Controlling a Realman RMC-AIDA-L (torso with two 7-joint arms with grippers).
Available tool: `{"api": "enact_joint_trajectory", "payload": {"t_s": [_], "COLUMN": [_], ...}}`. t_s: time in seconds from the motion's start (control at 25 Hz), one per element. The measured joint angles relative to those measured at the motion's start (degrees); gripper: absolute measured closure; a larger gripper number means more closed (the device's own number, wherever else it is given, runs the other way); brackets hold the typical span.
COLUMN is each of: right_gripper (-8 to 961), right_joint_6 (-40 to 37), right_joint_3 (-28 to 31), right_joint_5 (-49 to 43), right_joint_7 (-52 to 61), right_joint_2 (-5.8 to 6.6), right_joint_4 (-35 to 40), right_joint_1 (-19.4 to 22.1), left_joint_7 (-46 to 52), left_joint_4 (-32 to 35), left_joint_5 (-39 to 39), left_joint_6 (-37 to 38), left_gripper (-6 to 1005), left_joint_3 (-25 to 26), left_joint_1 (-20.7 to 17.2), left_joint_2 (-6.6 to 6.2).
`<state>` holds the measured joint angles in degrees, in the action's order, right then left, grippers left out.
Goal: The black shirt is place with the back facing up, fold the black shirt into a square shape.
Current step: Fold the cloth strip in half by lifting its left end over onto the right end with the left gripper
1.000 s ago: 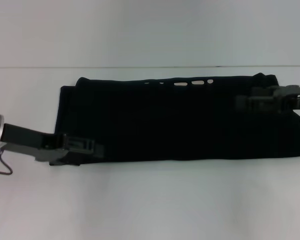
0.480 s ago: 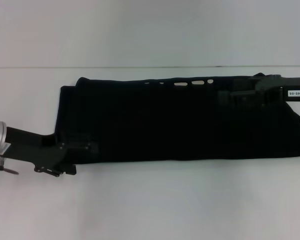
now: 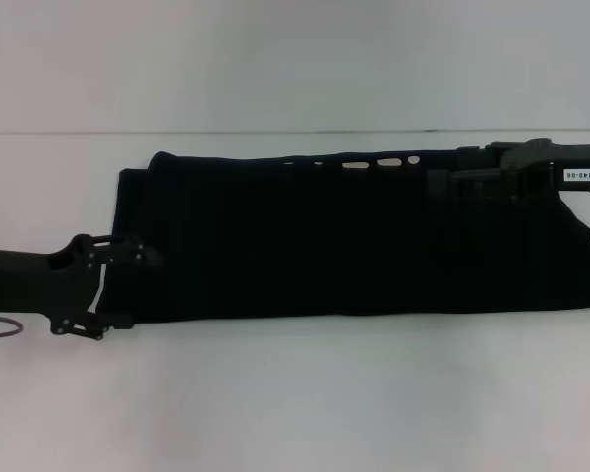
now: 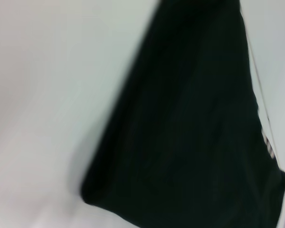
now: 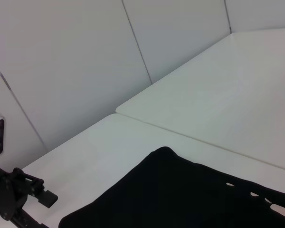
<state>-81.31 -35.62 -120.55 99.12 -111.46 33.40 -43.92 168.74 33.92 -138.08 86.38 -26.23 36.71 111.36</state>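
Black cloth fills the middle of the white counter (image 3: 295,393): the black shirt (image 3: 354,241) lies flat there, already folded into a long band. Its long axis runs across the robot's front, from left to right, with the ends pointing toward either arm. Along the shirt's far edge a few whitish marks (image 3: 374,163) show through at the fold, and the same marks appear at the shirt's edge in the right wrist view (image 5: 256,197).

The left end effector (image 3: 128,285) sits at the shirt's near left corner, its tips over the hem. Black on black, its fingers run together with the cloth, but they are spread, not pinching the fabric. The left wrist view shows only the shirt's corner (image 4: 190,133) on the counter.

The right end effector (image 3: 447,185) reaches in over the shirt's far right part, close to the far edge. Its fingers are spread too.
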Motion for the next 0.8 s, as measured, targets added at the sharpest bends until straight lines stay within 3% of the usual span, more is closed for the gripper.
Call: {"api": "enact_joint_trajectory", "payload": {"t_s": [0.8], "right_gripper": [37], "right_joint_6": [1.1], "right_joint_3": [-0.2], "right_joint_5": [0.1], "right_joint_7": [-0.2], "right_joint_2": [-0.59], "right_joint_4": [0.7], "right_joint_1": [-0.2], "left_joint_7": [1.8], "left_joint_4": [-3.3], "left_joint_5": [-2.9], "left_joint_6": [-6.8], "left_gripper": [48], "left_joint_3": [-0.3], "left_joint_1": [-0.5], "left_joint_2": [0.61]}}
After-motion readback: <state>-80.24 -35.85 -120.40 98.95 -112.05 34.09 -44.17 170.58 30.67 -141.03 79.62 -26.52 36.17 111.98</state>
